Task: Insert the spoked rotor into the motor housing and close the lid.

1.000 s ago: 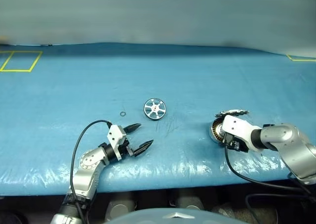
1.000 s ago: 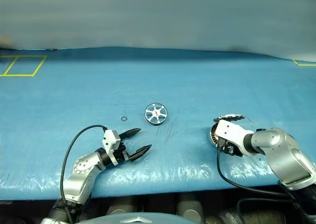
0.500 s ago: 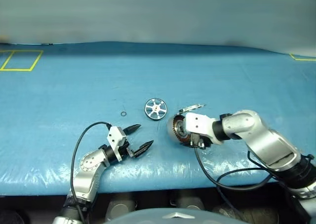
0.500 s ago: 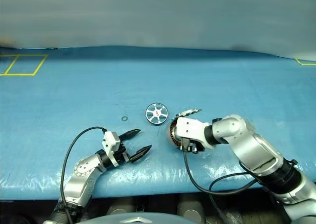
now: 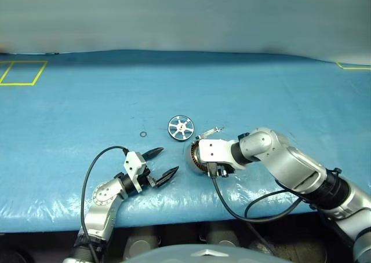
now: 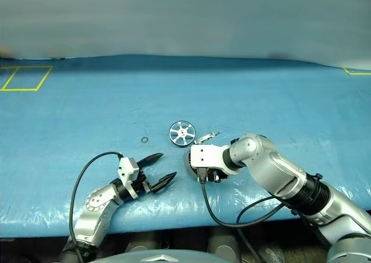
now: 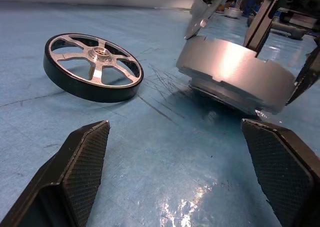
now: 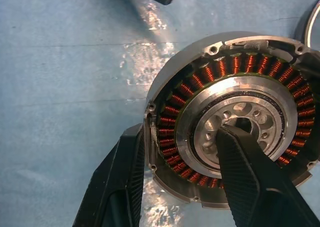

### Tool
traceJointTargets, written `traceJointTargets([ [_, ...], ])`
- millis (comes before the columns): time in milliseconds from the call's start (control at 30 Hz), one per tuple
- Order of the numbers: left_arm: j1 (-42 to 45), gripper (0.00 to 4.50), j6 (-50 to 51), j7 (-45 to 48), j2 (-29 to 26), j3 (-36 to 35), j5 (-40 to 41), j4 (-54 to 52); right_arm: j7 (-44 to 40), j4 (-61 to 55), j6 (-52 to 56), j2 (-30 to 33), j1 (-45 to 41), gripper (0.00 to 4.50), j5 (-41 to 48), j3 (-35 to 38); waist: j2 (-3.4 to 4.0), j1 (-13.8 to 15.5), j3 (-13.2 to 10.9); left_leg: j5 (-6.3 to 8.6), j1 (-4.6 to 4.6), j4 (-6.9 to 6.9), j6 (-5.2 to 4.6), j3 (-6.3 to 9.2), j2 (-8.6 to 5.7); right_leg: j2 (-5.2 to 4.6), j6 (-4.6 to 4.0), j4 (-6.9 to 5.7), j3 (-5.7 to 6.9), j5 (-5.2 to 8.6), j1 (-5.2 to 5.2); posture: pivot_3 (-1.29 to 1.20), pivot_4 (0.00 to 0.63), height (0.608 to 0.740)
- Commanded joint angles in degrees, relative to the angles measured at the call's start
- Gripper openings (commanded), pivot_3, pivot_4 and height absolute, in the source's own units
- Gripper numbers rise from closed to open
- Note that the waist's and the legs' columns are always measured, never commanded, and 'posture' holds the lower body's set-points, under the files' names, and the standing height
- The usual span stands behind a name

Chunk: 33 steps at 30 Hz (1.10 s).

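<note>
Copper-wound motor housing [image 8: 227, 117], lid [image 5: 210, 131] raised, sits at centre frame clamped across its wall by the right gripper [image 8: 200, 172], just right of and below the spoked rotor [image 5: 181, 127] lying flat, which is nearer the left gripper [image 5: 160, 162], jaws spread wide, at lower left.

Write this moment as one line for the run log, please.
right gripper: shut on motor housing, one finger outside wall, one in hub | left gripper: open, empty | spoked rotor: on table beside housing | lid: open
</note>
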<state>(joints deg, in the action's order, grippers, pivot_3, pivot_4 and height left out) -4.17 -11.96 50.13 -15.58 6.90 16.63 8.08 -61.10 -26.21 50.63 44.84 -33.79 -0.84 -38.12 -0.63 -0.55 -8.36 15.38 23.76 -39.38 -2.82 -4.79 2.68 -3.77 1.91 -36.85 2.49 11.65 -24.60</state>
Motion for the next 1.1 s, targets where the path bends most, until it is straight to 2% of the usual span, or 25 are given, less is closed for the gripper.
traceJointTargets([
  [33,0.0,4.50,-1.0,0.2,0.4,-0.1,0.0,1.5,0.3,0.2,2.1,-0.3,-1.1,1.90,-0.6,-0.2,0.01,0.0,0.0,0.00,0.00,0.00,0.00,0.00,-0.01,-0.02,0.00,0.00,0.01,0.00,0.00,0.00,0.150,0.740],
  [533,1.1,4.50,-1.1,0.4,0.1,-0.2,0.1,2.3,-3.1,-6.4,8.7,1.7,-1.9,1.90,2.0,-4.0,0.19,0.0,0.1,0.01,-0.06,0.00,0.00,0.16,-0.02,-0.13,-0.04,0.02,0.24,0.03,-0.04,0.00,0.150,0.740],
  [833,0.6,4.50,-0.1,-0.2,-0.1,0.0,0.0,0.9,1.2,-3.2,12.1,-2.7,-2.3,1.90,2.5,-3.3,0.16,-0.2,0.2,-0.02,-0.19,0.00,0.03,0.19,-0.01,-0.17,-0.03,0.00,0.32,0.03,0.04,0.00,0.150,0.740],
  [1000,0.2,4.50,1.1,-0.9,-0.4,0.2,0.2,-1.3,1.6,-3.0,13.8,-3.9,-2.6,3.42,4.4,-2.5,0.19,-0.1,0.2,-0.04,-0.12,0.00,0.04,0.19,-0.02,-0.22,-0.04,-0.02,0.34,0.03,-0.03,0.00,0.150,0.740],
  [1100,-0.1,4.50,2.5,-1.6,-0.5,0.3,0.2,-3.3,2.7,-3.5,14.8,-5.5,-4.0,3.42,5.9,-0.3,0.19,-0.1,0.2,0.01,-0.02,0.03,-0.02,0.21,-0.05,-0.25,-0.07,0.03,0.39,0.03,-0.06,0.00,0.150,0.740],
])
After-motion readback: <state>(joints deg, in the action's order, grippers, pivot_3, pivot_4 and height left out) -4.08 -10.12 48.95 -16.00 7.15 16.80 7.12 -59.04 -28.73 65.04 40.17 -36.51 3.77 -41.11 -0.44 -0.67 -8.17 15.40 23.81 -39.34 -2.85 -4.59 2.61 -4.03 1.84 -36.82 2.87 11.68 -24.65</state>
